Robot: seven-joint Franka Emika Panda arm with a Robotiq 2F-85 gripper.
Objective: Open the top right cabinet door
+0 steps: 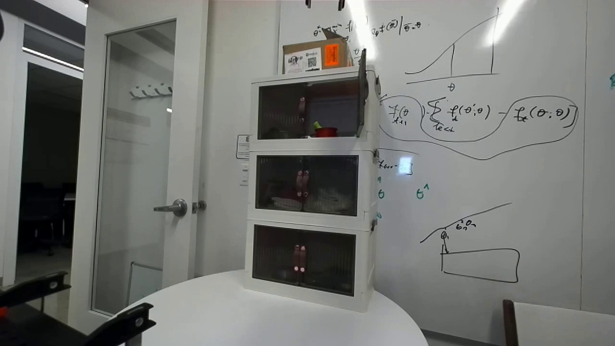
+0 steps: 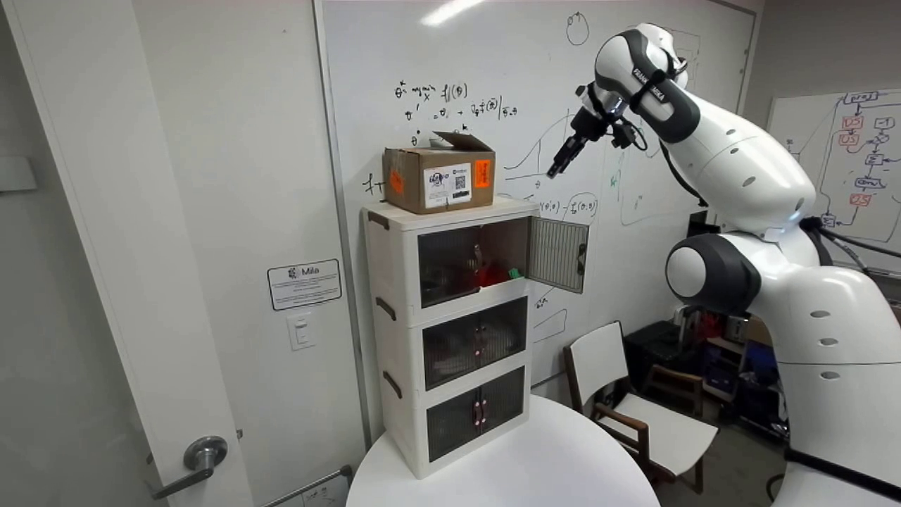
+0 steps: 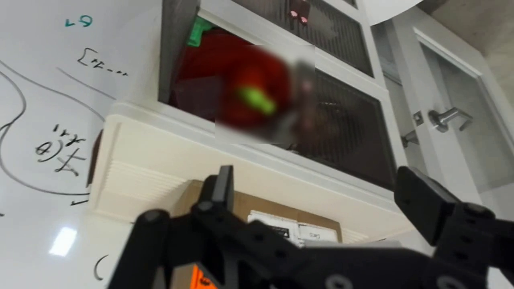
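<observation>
The top right cabinet door [image 1: 362, 91] stands swung open on its right-side hinge, seen nearly edge-on. In an exterior view the dark see-through door [image 2: 558, 253] sticks out to the right, with its dark handle on the outer edge. In the wrist view the door [image 3: 173, 52] appears as a narrow grey strip left of the opening. My gripper [image 2: 552, 172] is above the door and apart from it. Its fingertips [image 1: 325, 4] just show at the top edge of an exterior view. In the wrist view the gripper [image 3: 321, 188] is open, with nothing between the fingers.
The top left door [image 1: 281, 113] and the lower doors are shut. A red bowl [image 1: 326, 132] with a green thing is inside the open compartment. A cardboard box [image 2: 450, 179] sits on the stack. The stack stands on a round white table [image 2: 563, 458], with a chair [image 2: 654, 422] nearby.
</observation>
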